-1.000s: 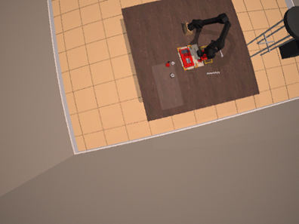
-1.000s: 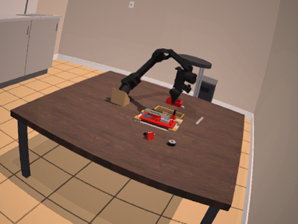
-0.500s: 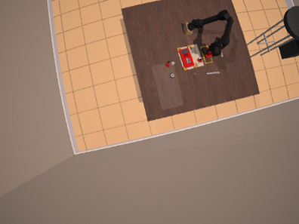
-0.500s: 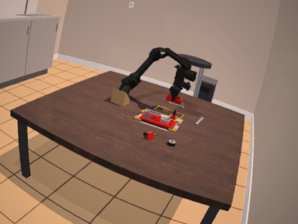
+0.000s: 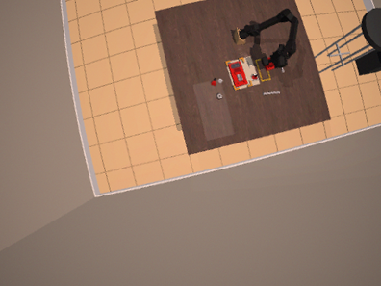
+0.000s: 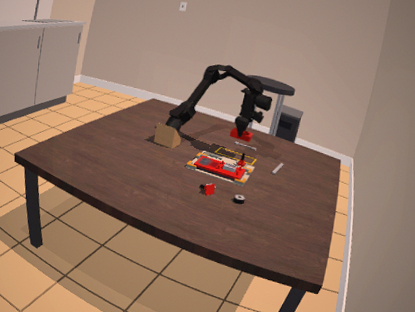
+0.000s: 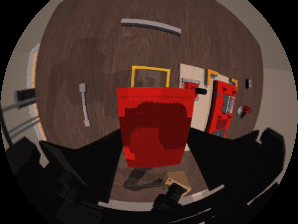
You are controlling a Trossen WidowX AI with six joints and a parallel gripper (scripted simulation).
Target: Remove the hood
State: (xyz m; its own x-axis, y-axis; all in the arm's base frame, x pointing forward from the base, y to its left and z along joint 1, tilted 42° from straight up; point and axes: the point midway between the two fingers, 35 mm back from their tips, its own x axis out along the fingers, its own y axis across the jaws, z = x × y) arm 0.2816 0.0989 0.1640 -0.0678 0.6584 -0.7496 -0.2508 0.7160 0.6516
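Observation:
My gripper (image 6: 240, 132) (image 7: 155, 131) is shut on the red hood (image 6: 241, 135) (image 7: 155, 117) and holds it raised above the table. The marked area is a yellow outline (image 5: 266, 80) (image 6: 238, 153) (image 7: 150, 67). In the top view the hood shows small at the outline's right side; in the exterior view it appears beyond the outline. In the wrist view the hood hides the outline's near part. The toy car (image 5: 239, 76) (image 6: 220, 168) (image 7: 221, 117), red on a pale base with orange corners, lies beside the marked area, away from the hood.
A tan block (image 5: 239, 37) (image 6: 167, 136) stands near the arm's base. A grey bar (image 5: 271, 93) (image 6: 277, 169) (image 7: 151, 26) and a thin grey tool (image 6: 245, 146) (image 7: 85, 106) lie on the table. A small wheel (image 5: 219, 96) (image 6: 239, 199) and a red piece (image 5: 213, 82) (image 6: 209, 188) lie near the car.

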